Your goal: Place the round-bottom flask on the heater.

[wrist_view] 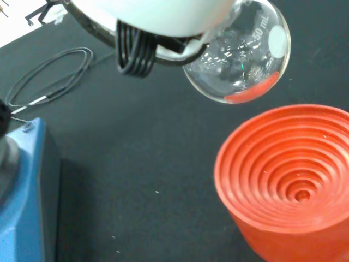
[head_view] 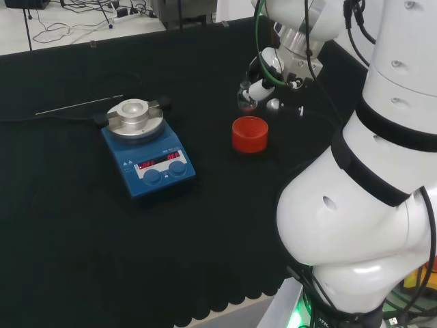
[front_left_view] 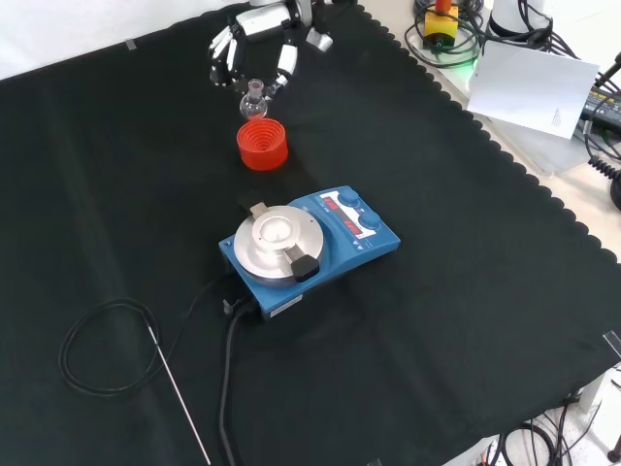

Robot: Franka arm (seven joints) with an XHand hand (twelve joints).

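While the hand (front_left_view: 254, 53) hangs above the far side of the cloth (front_left_view: 466, 291), its fingers are curled round the small glass flask (front_left_view: 254, 97), which is in the air just over the red stand (front_left_view: 262, 144). The blue heater (front_left_view: 309, 244) sits well apart, nearer the front camera.

"50 mL" on round-bottom flask (wrist_view: 240, 60)

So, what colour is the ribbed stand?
Red; the stand shows best in the wrist view.
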